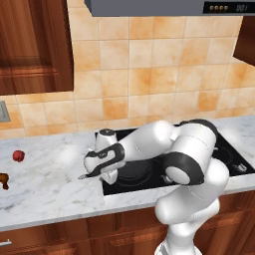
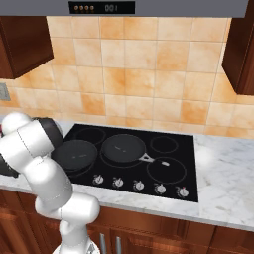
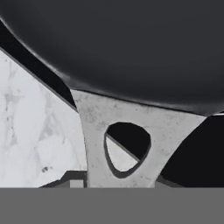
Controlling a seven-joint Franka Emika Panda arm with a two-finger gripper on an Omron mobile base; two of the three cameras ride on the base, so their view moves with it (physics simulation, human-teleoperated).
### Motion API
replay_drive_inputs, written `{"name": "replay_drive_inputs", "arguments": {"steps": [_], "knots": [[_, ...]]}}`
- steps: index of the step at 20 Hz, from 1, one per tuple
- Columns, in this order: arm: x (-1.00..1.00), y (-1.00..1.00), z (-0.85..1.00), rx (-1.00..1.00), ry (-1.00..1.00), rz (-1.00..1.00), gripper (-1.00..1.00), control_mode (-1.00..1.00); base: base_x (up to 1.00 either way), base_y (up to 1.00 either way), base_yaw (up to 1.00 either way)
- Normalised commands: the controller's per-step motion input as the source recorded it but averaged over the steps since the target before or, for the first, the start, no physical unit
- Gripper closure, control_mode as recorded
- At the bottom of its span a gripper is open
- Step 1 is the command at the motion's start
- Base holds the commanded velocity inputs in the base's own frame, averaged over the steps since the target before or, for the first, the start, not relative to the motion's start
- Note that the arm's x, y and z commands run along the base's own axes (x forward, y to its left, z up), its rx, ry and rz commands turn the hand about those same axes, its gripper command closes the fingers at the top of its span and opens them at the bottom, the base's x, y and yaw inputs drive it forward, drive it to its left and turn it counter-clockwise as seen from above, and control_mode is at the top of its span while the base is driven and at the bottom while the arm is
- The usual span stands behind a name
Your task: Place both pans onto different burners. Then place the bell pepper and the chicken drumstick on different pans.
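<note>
Two black pans rest on the glass cooktop (image 2: 191, 149). The left pan (image 2: 75, 154) lies over the front-left burner, and the other pan (image 2: 123, 147) sits on the centre burner with its handle (image 2: 147, 158) pointing right. My gripper (image 3: 116, 181) (image 1: 98, 171) sits at the cooktop's left edge, shut on the left pan's silver handle (image 3: 94, 127), whose tip (image 1: 83, 176) sticks out over the marble. The red bell pepper (image 1: 19, 156) and the brown chicken drumstick (image 1: 4, 181) lie on the counter far to the left, away from the gripper.
Unoccupied burners (image 2: 166, 170) (image 2: 164, 144) show on the right half of the cooktop, with a row of silver knobs (image 2: 139, 185) along its front. Marble counter (image 1: 50, 184) stretches left of the stove. A range hood (image 1: 164, 7) hangs overhead.
</note>
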Motion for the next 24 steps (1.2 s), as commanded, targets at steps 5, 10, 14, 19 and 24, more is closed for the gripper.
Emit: {"name": "replay_drive_inputs", "arguments": {"steps": [5,10,14,19,24], "knots": [[0.04,0.00,-0.05,0.00,0.01,0.00,1.00,-1.00,0.00,0.00,0.00],[0.00,0.00,0.00,0.00,0.00,0.00,-1.00,-1.00,0.00,0.00,0.00],[0.00,0.00,0.00,0.00,0.00,0.00,-1.00,-1.00,0.00,0.00,0.00],[-0.01,-0.01,0.05,0.00,0.01,0.00,-1.00,-1.00,0.00,0.00,0.00],[-0.05,-0.24,0.40,0.00,0.00,0.00,-1.00,-1.00,0.00,0.00,0.00]]}}
